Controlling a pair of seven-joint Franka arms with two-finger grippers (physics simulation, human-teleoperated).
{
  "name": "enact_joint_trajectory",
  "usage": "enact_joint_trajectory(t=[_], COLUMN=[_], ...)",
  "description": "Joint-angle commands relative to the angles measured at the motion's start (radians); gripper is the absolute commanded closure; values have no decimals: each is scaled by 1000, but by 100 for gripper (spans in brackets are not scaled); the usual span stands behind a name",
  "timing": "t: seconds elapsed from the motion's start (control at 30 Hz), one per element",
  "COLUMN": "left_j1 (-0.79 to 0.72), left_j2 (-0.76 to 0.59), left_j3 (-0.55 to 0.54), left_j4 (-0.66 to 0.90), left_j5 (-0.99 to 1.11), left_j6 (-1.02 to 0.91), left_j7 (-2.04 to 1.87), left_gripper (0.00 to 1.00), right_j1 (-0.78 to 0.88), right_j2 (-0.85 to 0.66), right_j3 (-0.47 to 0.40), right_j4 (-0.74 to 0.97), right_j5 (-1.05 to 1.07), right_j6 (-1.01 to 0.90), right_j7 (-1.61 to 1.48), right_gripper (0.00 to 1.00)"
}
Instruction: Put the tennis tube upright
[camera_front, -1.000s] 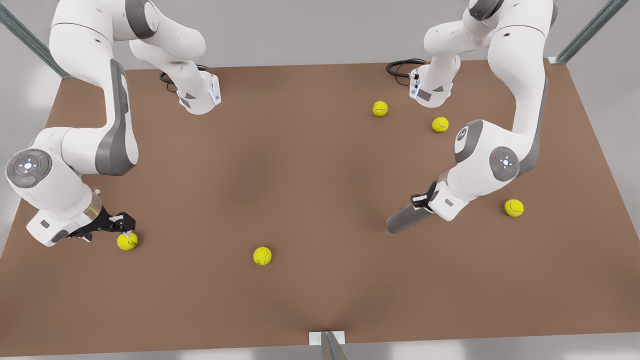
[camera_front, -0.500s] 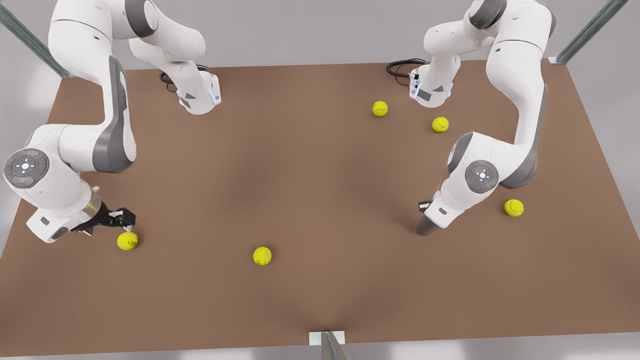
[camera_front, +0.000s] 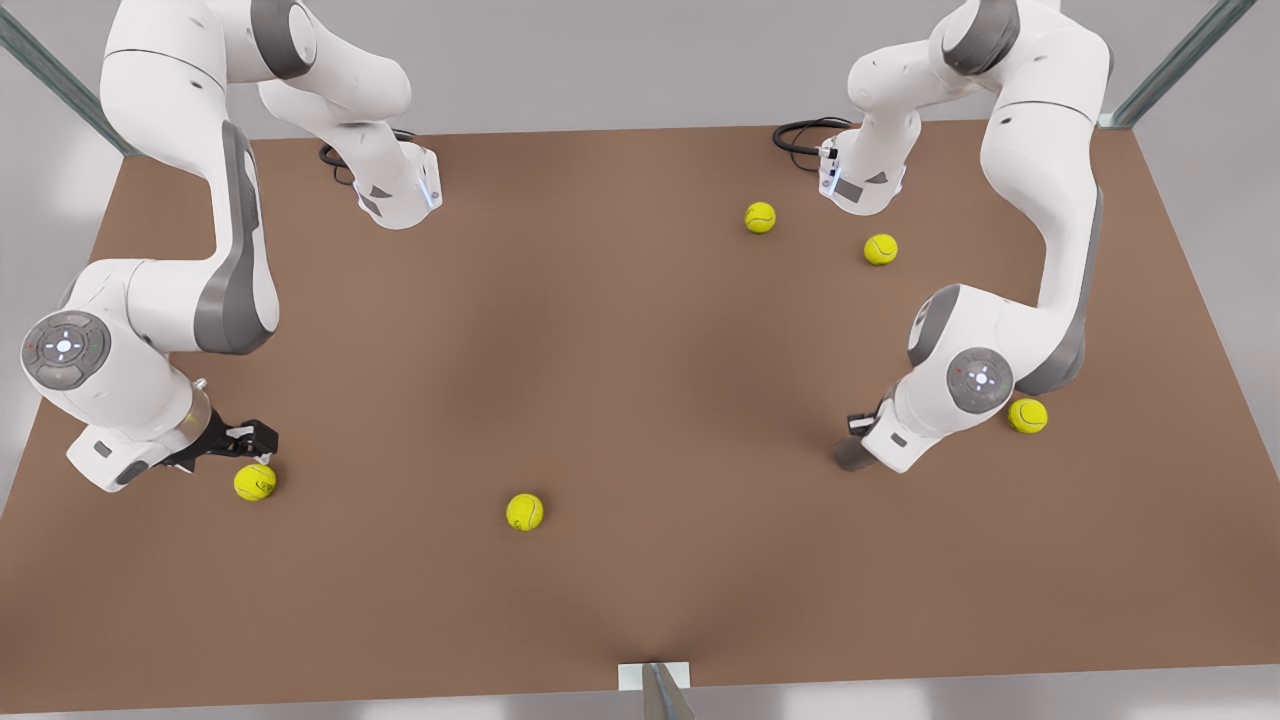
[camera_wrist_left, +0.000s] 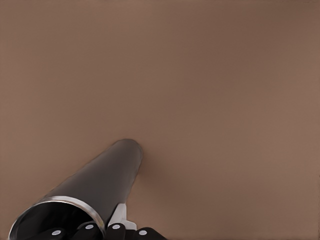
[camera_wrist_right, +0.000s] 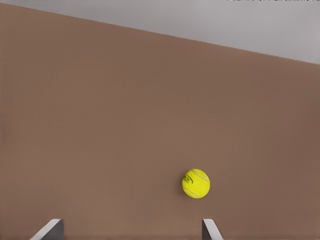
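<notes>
The left gripper (camera_front: 858, 428) is clamping the tennis tube (camera_wrist_left: 107, 182) by its open rim, just beside 1 tennis ball (camera_front: 1027, 415); it's probably light, stiff and slick, while the right gripper (camera_front: 250, 437) is waiting with fingers spread.

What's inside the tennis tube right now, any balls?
The left wrist view shows the tennis tube, held by the left gripper, with a dark hollow mouth; no ball is visible at the rim, and deeper inside is hidden. The right gripper waits open.

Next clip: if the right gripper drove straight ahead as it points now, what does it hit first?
The right gripper would probably meet the tennis ball just ahead between its open fingers; depth uncertain. The left gripper holds the tennis tube.
</notes>
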Motion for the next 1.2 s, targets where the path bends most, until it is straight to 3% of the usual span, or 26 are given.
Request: enact_joint_trajectory(t=[0.0,0.3,0.33,0.37,0.7,0.93,1.07,1.1,1.13,1.17], left_j1=[0,3,3,3,2,3,5,-29,-232,-215], left_j2=[0,0,0,0,-15,-126,-172,-165,-260,-446], left_j3=[0,0,0,0,-2,-43,-42,4,374,405], left_j4=[0,3,6,8,25,183,227,267,233,13], left_j5=[-7,-7,-7,-7,-5,-5,4,8,-151,-255], left_j6=[0,-5,-5,-5,-72,-463,-511,-544,-575,-402], left_j7=[-1,5,16,19,23,22,19,57,243,246], left_gripper=[79,79,47,0,0,0,0,0,0,0], right_j1=[0,-3,-3,-6,-9,-12,-12,-12,-12,-12], right_j2=[0,6,6,6,8,14,14,14,14,14], right_j3=[0,0,0,0,0,0,0,0,0,0], right_j4=[0,0,0,2,-2,-2,-2,-2,0,0], right_j5=[0,0,0,0,2,2,2,2,2,0], right_j6=[0,2,2,2,5,5,5,5,5,3], right_j7=[0,-5,-6,-9,-11,-12,-12,-12,-12,-12], right_gripper=[0,0,0,0,0,0,0,0,0,0])
